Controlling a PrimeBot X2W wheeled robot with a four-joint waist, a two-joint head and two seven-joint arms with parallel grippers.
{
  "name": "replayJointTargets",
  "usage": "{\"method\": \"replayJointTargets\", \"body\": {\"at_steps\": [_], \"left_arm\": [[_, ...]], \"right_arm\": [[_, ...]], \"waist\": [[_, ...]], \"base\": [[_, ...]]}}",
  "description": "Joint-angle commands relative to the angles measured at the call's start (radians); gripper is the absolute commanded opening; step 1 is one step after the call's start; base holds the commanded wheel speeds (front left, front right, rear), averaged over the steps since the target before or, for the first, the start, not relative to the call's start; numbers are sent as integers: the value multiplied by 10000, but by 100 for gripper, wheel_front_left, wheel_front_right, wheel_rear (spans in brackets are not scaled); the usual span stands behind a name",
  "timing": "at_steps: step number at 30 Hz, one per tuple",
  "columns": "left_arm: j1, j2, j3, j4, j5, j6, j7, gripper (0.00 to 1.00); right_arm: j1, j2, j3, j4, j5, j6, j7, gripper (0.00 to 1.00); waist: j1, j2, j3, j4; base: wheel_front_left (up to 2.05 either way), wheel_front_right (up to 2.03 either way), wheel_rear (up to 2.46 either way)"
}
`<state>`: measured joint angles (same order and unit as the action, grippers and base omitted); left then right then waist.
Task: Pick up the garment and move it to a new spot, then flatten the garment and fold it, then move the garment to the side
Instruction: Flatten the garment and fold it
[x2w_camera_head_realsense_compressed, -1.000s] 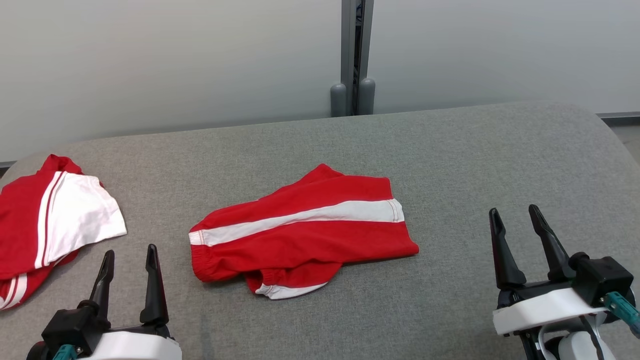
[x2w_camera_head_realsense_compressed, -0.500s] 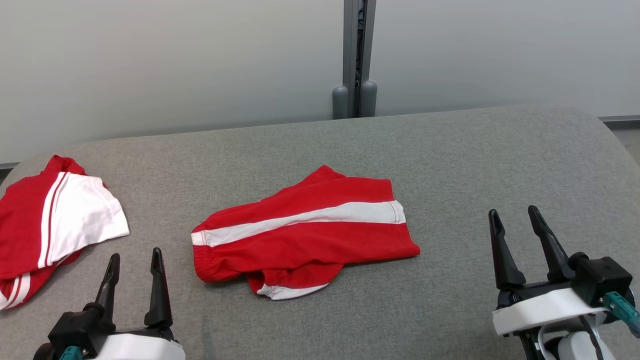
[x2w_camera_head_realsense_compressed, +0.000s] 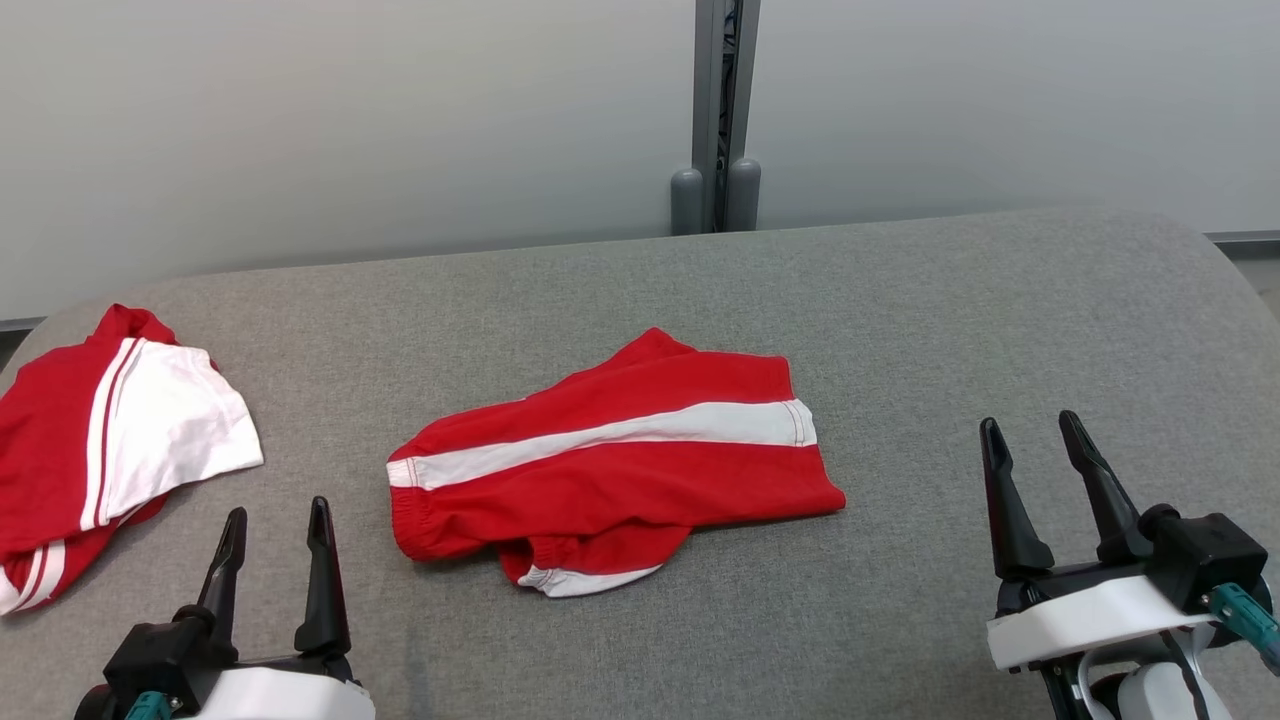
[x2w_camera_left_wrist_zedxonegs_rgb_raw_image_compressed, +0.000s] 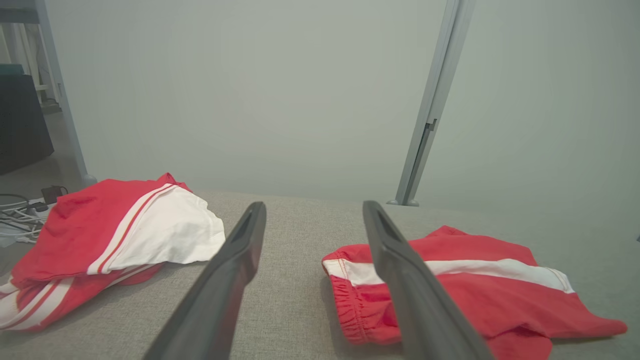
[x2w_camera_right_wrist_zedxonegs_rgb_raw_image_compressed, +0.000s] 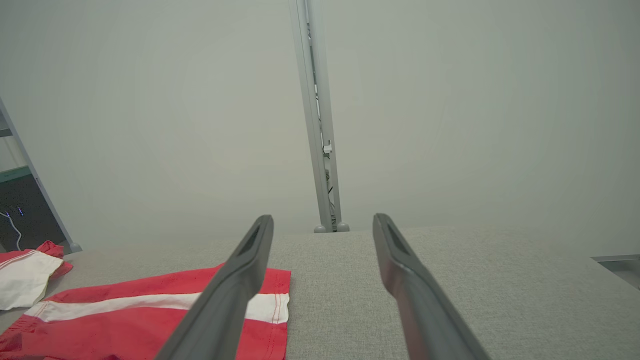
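Observation:
Folded red shorts with a white side stripe (x2w_camera_head_realsense_compressed: 615, 460) lie near the middle of the grey padded table (x2w_camera_head_realsense_compressed: 900, 330); the same shorts (x2w_camera_left_wrist_zedxonegs_rgb_raw_image_compressed: 470, 290) (x2w_camera_right_wrist_zedxonegs_rgb_raw_image_compressed: 150, 315) appear in both wrist views. My left gripper (x2w_camera_head_realsense_compressed: 278, 520) stands open at the lower left, short of the shorts' waistband end and holding nothing. My right gripper (x2w_camera_head_realsense_compressed: 1030, 428) is open at the lower right, well to the right of the shorts' leg hem. In the wrist views the left gripper (x2w_camera_left_wrist_zedxonegs_rgb_raw_image_compressed: 312, 212) and the right gripper (x2w_camera_right_wrist_zedxonegs_rgb_raw_image_compressed: 322, 220) show spread fingers with table and an end of the shorts between them.
A second red and white garment (x2w_camera_head_realsense_compressed: 100, 445) (x2w_camera_left_wrist_zedxonegs_rgb_raw_image_compressed: 110, 240) lies crumpled at the table's far left edge. A grey post (x2w_camera_head_realsense_compressed: 725, 110) rises behind the table against a pale wall. Cables (x2w_camera_left_wrist_zedxonegs_rgb_raw_image_compressed: 17, 210) lie on the floor beyond the left edge.
The head camera has shifted slightly, so the whole scene slid right. The left gripper sits a little lower and further right in the picture. The garments lie as before.

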<state>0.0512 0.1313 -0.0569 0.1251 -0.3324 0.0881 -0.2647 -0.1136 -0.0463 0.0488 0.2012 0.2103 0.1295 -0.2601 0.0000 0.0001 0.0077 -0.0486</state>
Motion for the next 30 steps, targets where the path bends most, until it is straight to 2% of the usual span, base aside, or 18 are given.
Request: {"method": "replayJointTargets", "body": {"at_steps": [1, 9, 16, 24, 30], "left_arm": [[-193, -7, 59, 29, 126, -75, -22, 100], [-596, 85, -48, 287, 22, -390, 136, 100], [-1739, 459, -176, 852, -598, -967, 1765, 100], [-3142, 940, -426, 1507, -1203, -1507, 3855, 100], [-3967, 1093, -657, 1801, -1565, -1680, 5189, 100]], "right_arm": [[-50, -77, -3, -25, -8, 23, -50, 100], [-399, -73, 81, 360, 135, 23, -50, 100], [-1765, -74, 285, 1789, 679, 23, 323, 100], [-3746, -78, 767, 3853, 1602, 23, 2029, 100], [-4854, -147, 1486, 4869, 2301, 23, 3014, 100]], "waist": [[0, -1, 9, -1], [0, -1, 285, 32], [0, -1, 1004, 129], [0, -1, 2062, 249], [0, -1, 2723, 444]], "base": [[0, 0, 0], [0, 0, 0], [0, 0, 0], [0, 0, 0], [0, 0, 0]]}}
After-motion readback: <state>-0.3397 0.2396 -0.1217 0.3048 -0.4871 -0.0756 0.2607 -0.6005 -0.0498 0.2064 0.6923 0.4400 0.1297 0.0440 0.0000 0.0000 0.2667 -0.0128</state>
